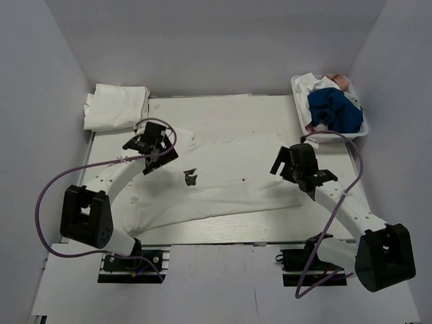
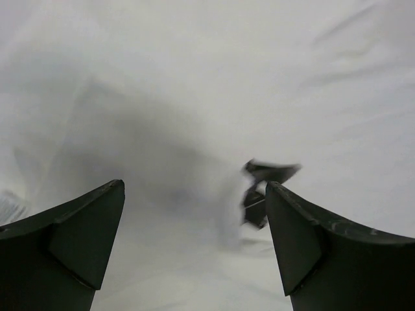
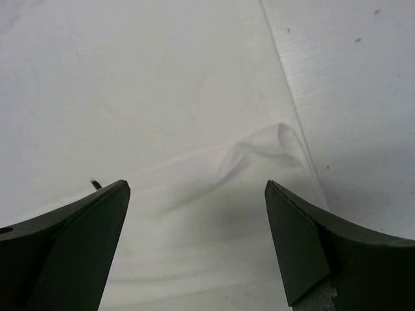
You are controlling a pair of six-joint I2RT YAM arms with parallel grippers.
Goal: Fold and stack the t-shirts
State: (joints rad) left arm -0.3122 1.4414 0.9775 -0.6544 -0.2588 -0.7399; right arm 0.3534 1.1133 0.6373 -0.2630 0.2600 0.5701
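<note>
Looking out between the left gripper's [image 2: 194,188] dark fingers [image 2: 78,246], spreading wide and gripping nothing, hanging just over the printed t-shirt [image 2: 259,78]. Catching its small black print [image 2: 269,172], blurred, just beside the finger on the right of the view.

Looking out likewise between the right gripper's [image 3: 194,188] fingers, standing wide apart and holding nothing, over the edge of that white shirt. Showing a small puckered fold [image 3: 272,139] lying in the cloth near the bare table [image 3: 350,78].

Looking down from above, showing the printed t-shirt lying spread across the middle of the table, running from the near left toward the right, print facing up. Placing the left gripper above the shirt's far left part, beside the print, and the right gripper above its right end.

Showing a second t-shirt [image 1: 115,108], white and folded, sitting at the far left corner, near the spread shirt's far left end.

Showing, at the far right corner, a white bin [image 1: 341,136] holding blue cloth [image 1: 334,111] and white fabric [image 1: 312,84].

Trailing purple cables [image 1: 47,196] along both arms toward the black bases [image 1: 84,216] at the near edge.
</note>
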